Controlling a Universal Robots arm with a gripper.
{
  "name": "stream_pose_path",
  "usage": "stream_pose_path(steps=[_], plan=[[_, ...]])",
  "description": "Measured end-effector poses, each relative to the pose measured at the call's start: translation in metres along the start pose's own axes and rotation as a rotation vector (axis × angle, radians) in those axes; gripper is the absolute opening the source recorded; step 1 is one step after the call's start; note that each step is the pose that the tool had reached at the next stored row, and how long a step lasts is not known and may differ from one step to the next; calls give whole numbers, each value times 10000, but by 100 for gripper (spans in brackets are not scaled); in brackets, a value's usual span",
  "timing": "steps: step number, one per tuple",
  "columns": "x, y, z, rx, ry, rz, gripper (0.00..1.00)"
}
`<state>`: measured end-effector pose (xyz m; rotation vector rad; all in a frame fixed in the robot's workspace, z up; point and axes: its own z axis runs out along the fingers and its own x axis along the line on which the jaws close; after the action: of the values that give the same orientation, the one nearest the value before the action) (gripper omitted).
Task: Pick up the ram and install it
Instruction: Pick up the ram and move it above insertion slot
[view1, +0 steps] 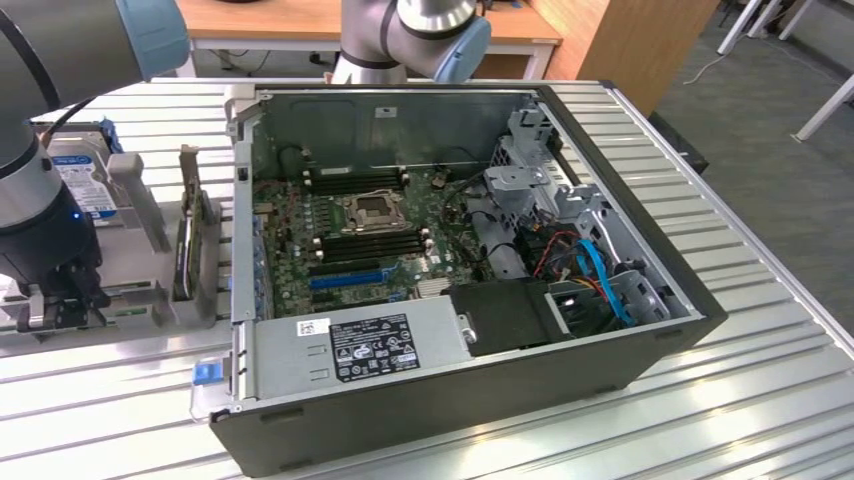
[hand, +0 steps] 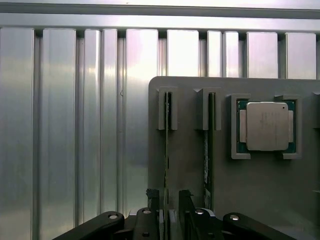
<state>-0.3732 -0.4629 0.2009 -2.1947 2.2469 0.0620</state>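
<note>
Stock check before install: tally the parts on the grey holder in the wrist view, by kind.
Ram sticks: 2
CPU: 1
Total: 3

I see a ribbed metal table right under the gripper, and bright light shines off it. Far from the gripper, a wooden desk and a tall wooden cabinet stand on a gray floor, with white table legs nearby.
</note>
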Motion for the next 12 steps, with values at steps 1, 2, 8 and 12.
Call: stream_pose_path(steps=[1,2,8,12], plan=[[0,0,4,0,0,0,30],[0,0,8,0,-1,0,30],[0,0,12,0,-1,0,30],[8,-1,13,2,-2,-1,30]])
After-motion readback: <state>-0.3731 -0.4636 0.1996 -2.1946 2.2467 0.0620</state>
